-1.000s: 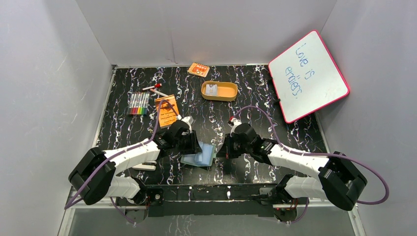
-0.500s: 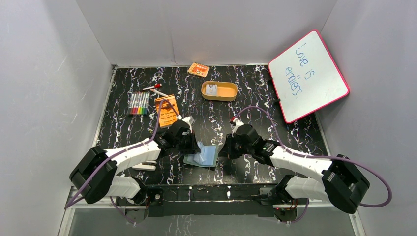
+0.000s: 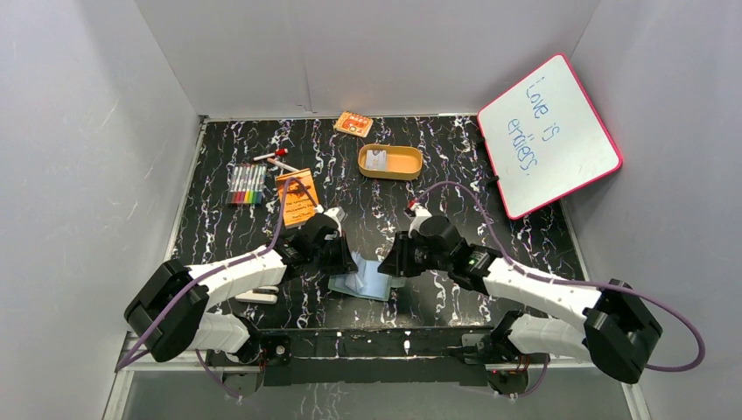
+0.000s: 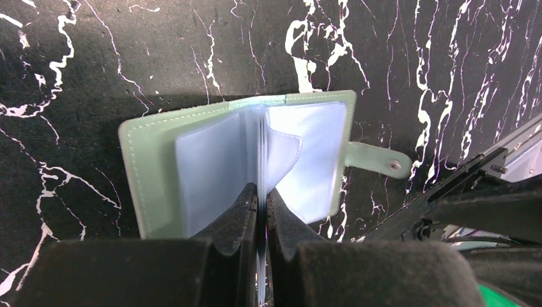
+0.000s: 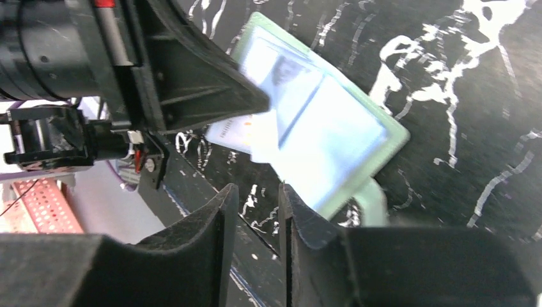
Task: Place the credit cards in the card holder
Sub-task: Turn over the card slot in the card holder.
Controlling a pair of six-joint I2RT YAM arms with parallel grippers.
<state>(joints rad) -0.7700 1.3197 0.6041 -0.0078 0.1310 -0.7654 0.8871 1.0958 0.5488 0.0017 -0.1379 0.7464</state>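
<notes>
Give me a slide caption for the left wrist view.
Left gripper pinches the clear pockets of the open card holder lying on the marbled table.

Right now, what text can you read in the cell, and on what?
"Love is endless." is handwritten in blue on the whiteboard.
Print on the orange booklet: too small to read.
Print on the orange packet: too small to read.
Small print on the credit card at the edge of the card holder: blurred.
</notes>
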